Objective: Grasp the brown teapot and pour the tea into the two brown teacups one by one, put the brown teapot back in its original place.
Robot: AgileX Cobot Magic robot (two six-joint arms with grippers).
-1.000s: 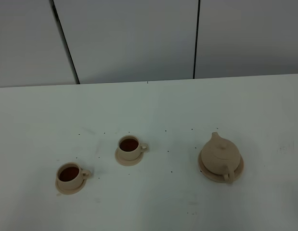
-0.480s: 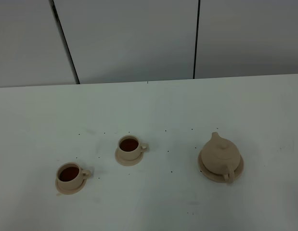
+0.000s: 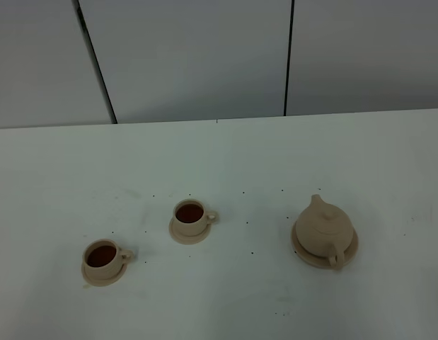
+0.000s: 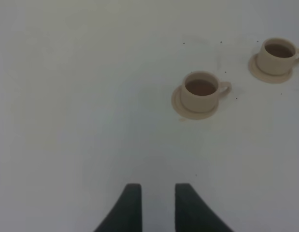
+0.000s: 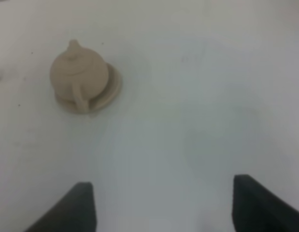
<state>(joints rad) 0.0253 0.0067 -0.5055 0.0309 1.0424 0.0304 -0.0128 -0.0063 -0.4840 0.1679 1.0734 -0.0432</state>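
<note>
Exterior high view first: over the last second nothing on the counter [image 3: 219, 156] has moved, and neither arm is in sight. The brown teapot [image 3: 323, 228] sits upright, lid on, on its plate [image 3: 351, 251] toward the right edge, spout to the far edge and loop handle to the near edge. The two brown teacups both hold dark tea on their saucers: the middle teacup [image 3: 189, 216] near the counter's centre, the left teacup [image 3: 102, 258] closer to the near left corner, well apart from each other and from the teapot. With both cups filled and the pot on its plate, the task looks finished, and the stillness suggests the arms have withdrawn and are idle. Left wrist view: the left end effector [image 4: 157, 205] hangs over bare counter with its fingers a narrow gap apart and nothing between them; the left teacup [image 4: 201, 93] and the middle teacup [image 4: 278, 54] lie well ahead of it. Right wrist view: the right end effector [image 5: 163, 205] stands spread wide and empty above bare counter, the brown teapot [image 5: 80, 74] on its plate [image 5: 113, 89] well ahead of it. Only small dark specks mark the surface; nothing obstructs either arm.
</note>
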